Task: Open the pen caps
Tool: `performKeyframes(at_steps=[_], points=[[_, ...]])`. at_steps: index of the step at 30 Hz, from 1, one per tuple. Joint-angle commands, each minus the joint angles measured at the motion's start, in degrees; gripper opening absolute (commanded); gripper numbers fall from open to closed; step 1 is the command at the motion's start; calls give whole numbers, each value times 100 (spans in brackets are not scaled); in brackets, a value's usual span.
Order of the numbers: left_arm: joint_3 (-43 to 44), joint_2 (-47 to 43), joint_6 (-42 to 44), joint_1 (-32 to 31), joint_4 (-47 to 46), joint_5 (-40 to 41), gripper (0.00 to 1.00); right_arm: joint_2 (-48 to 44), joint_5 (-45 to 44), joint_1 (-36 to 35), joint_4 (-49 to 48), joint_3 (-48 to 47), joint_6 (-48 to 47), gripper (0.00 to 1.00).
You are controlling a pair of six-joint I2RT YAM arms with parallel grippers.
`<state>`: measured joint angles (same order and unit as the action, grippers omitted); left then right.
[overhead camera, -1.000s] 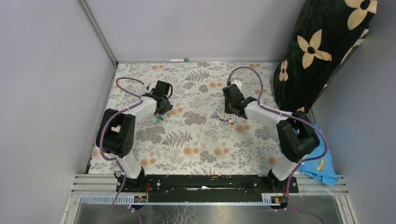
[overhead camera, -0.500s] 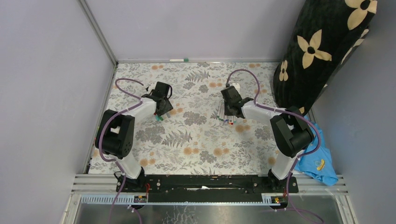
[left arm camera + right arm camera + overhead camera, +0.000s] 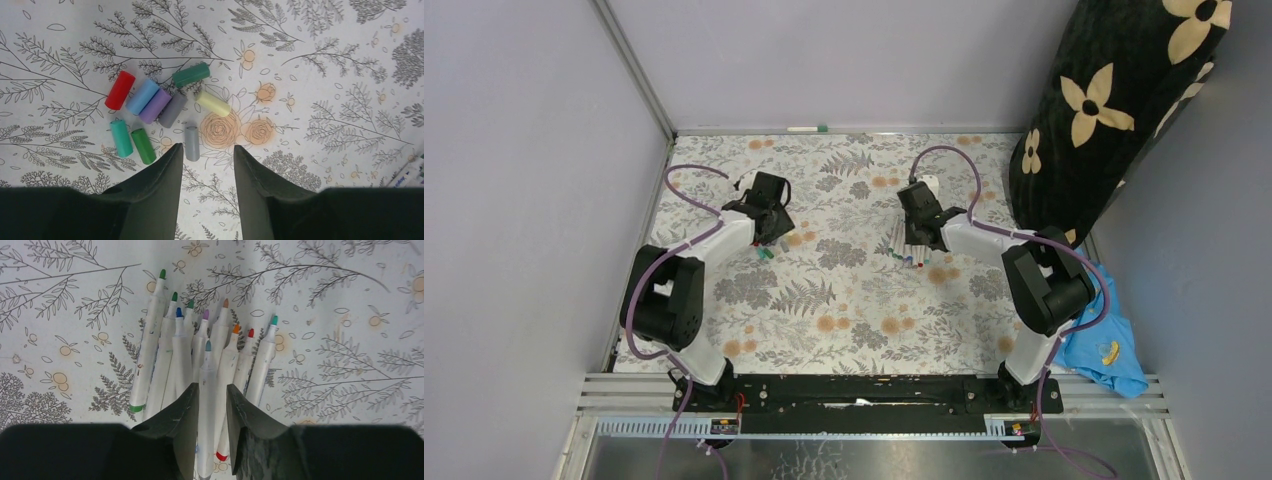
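Plastic pen caps (image 3: pixel 155 106), 9 in all, lie loose on the floral cloth (image 3: pixel 325 75) just ahead of the left gripper (image 3: pixel 207 147), whose fingers are parted. They look light, stiff, slick and likely to roll, so pinch one across its middle. The right gripper (image 3: pixel 211 386) straddles a white pen barrel (image 3: pixel 207 370); I cannot tell whether it is clamped.

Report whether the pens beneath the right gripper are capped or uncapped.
Uncapped: the pens show bare coloured nibs, and loose caps lie apart in the left wrist view.
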<state>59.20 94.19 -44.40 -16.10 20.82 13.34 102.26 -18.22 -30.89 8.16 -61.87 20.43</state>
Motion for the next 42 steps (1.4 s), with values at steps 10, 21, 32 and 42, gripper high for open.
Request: performKeyframes(at_steps=[10, 21, 32, 42], points=[[-14, -589, 264, -391, -833, -1178, 63, -891, -451, 1272, 860, -151, 27, 46], [29, -613, 210, -675, -1004, -1616, 64, -839, 181, 2395, 1012, 353, -356, 54], [26, -833, 125, -702, -1027, -1621, 64, -669, 459, 2801, 981, 597, -526, 54], [-23, -917, 39, -702, -1053, -1618, 64, -303, 684, 2928, 979, 714, -557, 52]])
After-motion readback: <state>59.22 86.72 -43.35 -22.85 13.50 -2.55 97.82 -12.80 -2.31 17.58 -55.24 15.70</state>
